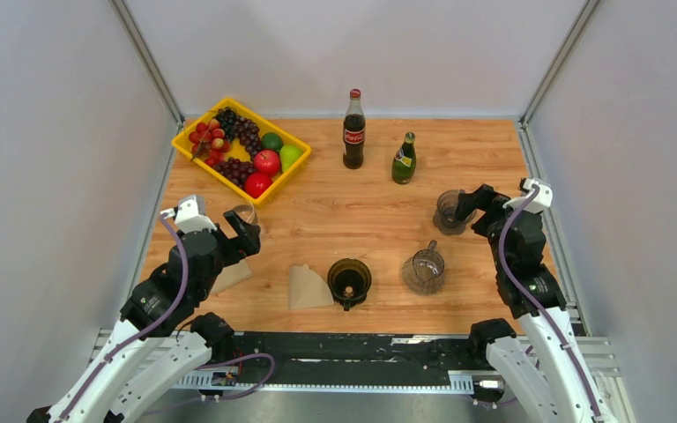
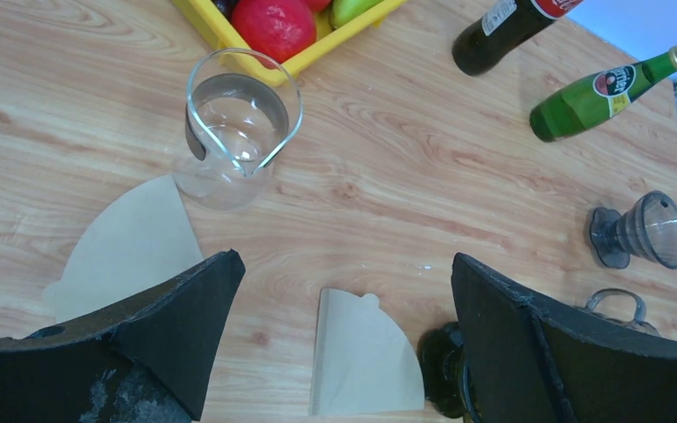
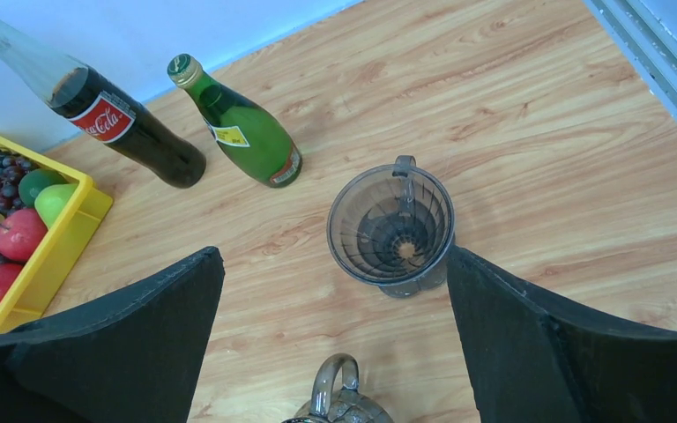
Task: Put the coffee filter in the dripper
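Note:
A tan folded coffee filter (image 1: 308, 286) lies flat near the front, just left of a dark dripper (image 1: 349, 282). In the left wrist view the filter (image 2: 366, 361) lies below and between my open fingers, with the dark dripper (image 2: 441, 370) at its right. A second filter (image 1: 231, 276) lies partly under my left arm and shows in the left wrist view (image 2: 128, 247). My left gripper (image 1: 245, 236) is open and empty above the table (image 2: 344, 264). My right gripper (image 1: 476, 207) is open and empty (image 3: 335, 256), beside a smoky clear dripper (image 1: 449, 211) that stands upright (image 3: 395, 229).
A clear glass pitcher with a handle (image 1: 423, 271) stands right of the dark one. A glass beaker (image 1: 242, 216) stands by my left gripper. At the back are a yellow fruit tray (image 1: 196, 159), a cola bottle (image 1: 353, 129) and a green bottle (image 1: 404, 159).

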